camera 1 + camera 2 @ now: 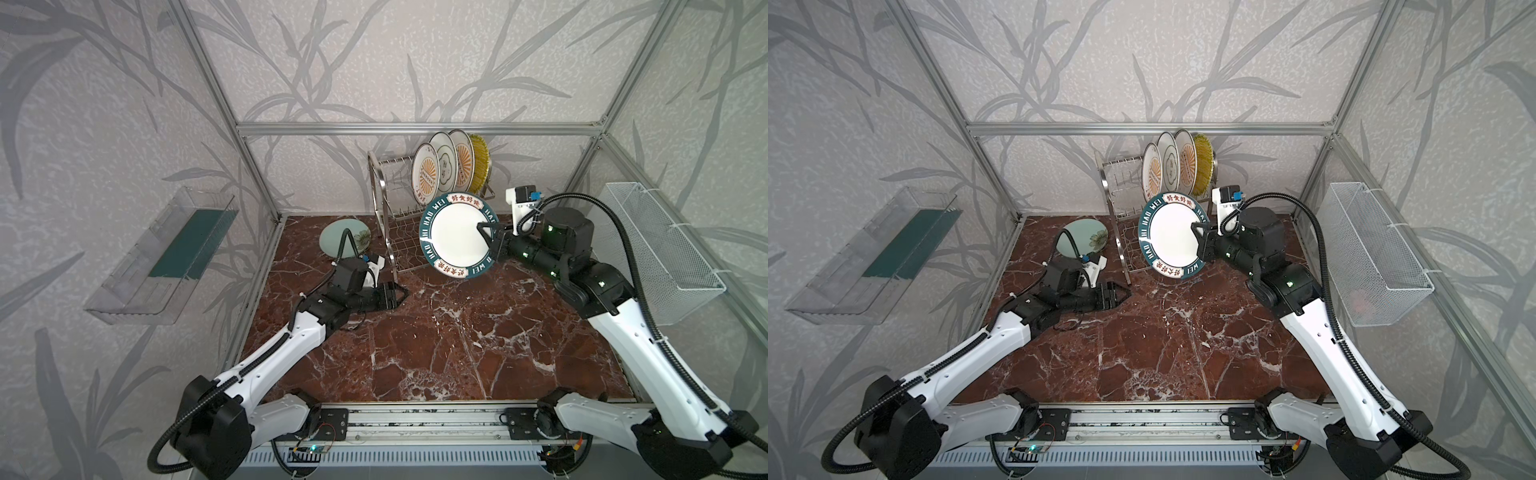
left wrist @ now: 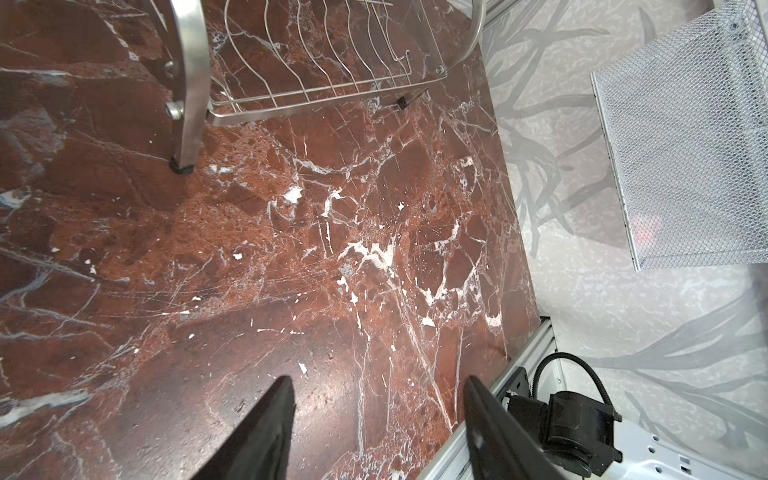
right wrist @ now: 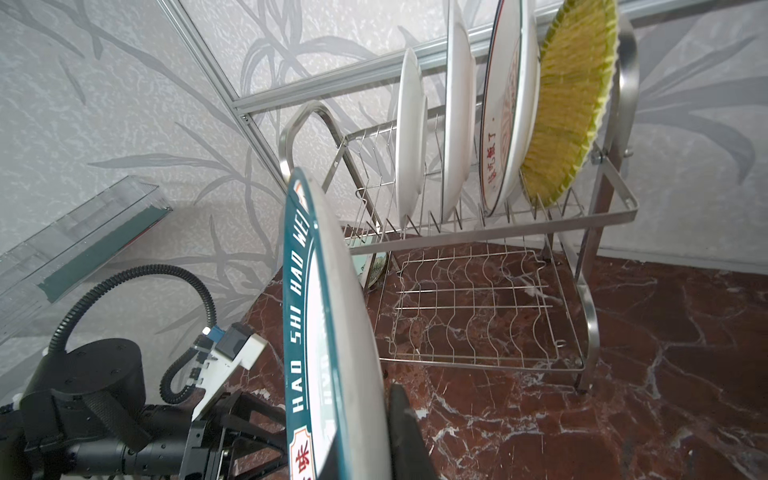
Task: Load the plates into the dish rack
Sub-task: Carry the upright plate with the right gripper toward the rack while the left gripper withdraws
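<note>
Veined marble [image 1: 457,353]; right claw [image 1: 483,229] pinches glossy round plate [image 1: 449,235].

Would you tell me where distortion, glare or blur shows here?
Both top views: wide-angle perspective splays the frame posts; left wrist view: a sheen on the marble tabletop between the jaws; right wrist view: the teal lettered plate is soft near the lens, the dish rack sharper.
</note>
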